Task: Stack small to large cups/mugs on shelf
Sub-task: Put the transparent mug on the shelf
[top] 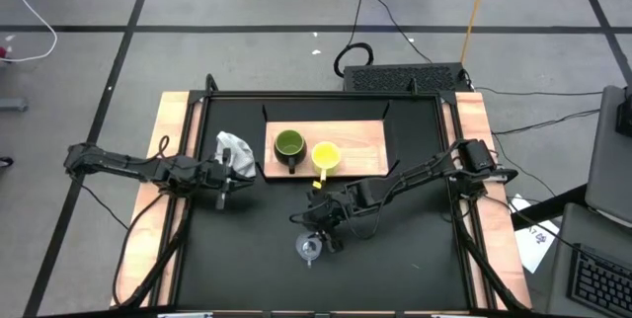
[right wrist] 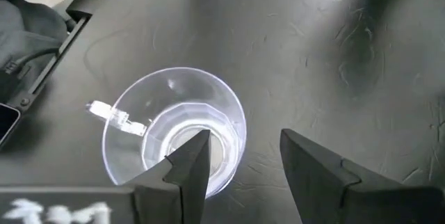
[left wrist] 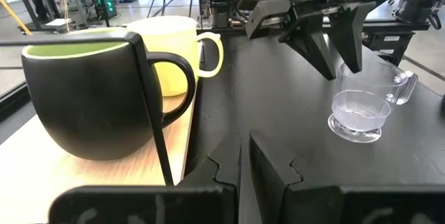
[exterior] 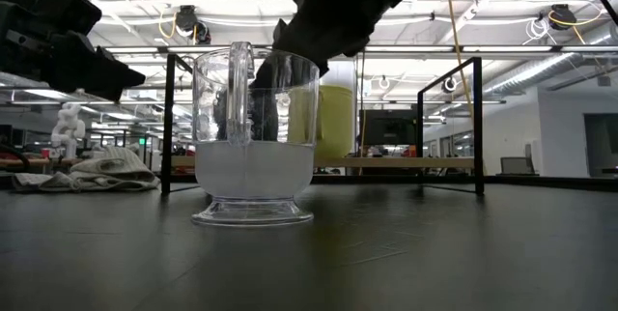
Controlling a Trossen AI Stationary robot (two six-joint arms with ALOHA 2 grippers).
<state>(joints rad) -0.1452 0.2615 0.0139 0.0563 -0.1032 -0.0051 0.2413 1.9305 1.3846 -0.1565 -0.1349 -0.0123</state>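
The clear glass cup (top: pixel 309 247) stands upright on its foot on the black table, near the front middle. My right gripper (right wrist: pixel 243 144) is open and points down over the cup's rim, on the side away from its handle (right wrist: pixel 111 113). The olive-green mug (top: pixel 288 144) and the yellow mug (top: pixel 326 154) stand side by side on the light-wood shelf (top: pixel 365 140). My left gripper (top: pixel 229 178) is shut and empty, left of the shelf, beside the cloth wad (top: pixel 235 148). My right gripper comes from above, pointing down, with both fingers above the glass cup's rim. Neither finger touches the glass. The cup stands upright on the table.
The shelf has bare board (top: pixel 360 155) to the right of the yellow mug. A thin dark frame (top: pixel 390 120) borders the shelf. Pale wooden planks (top: pixel 173 140) run along the table's left and right sides. Bare black table (top: pixel 415 249) lies around the cup.
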